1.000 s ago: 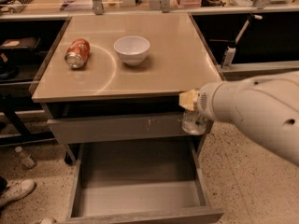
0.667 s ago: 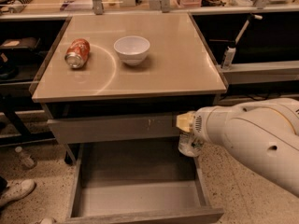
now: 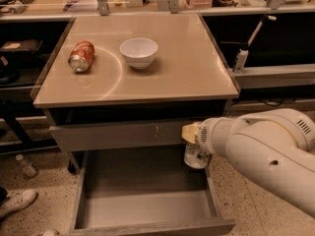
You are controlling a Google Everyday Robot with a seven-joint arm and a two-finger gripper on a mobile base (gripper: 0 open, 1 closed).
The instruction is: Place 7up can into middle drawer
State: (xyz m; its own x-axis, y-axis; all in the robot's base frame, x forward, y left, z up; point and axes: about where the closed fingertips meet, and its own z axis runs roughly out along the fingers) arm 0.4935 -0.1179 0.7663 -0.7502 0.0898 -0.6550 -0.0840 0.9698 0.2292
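Moved: gripper [image 3: 193,144] and its load are lower and a little further left than a second ago, down from level with the table edge to level with the upper drawer front [image 3: 118,134], right of centre in the frame.

Gripper: clenched on the 7up can [image 3: 195,159]. The can hangs beneath the wrist.

7up can: held above the rear right corner of the open drawer [image 3: 142,209], just inside its right wall, apparently clear of the floor.

Drawer: pulled out, lower centre of frame, floor bare.

Meaning for the task: by my reading the carry is nearly over. The can is already within the drawer's outline, and lowering and letting go remain.

Table [image 3: 192,77], upper centre: orange can [image 3: 81,56] on its side at upper left, white bowl [image 3: 139,51] beside it. Both are well apart from the arm.

Hidden or unclear:
- The wrist covers most of the gripper, and only a yellowish part shows at its left.
- The can's top is covered, and its print cannot be read.
- How much gap lies between can and floor cannot be told.
- The bottom edge of the frame cuts off the drawer's front.
- The right edge cuts off the arm.
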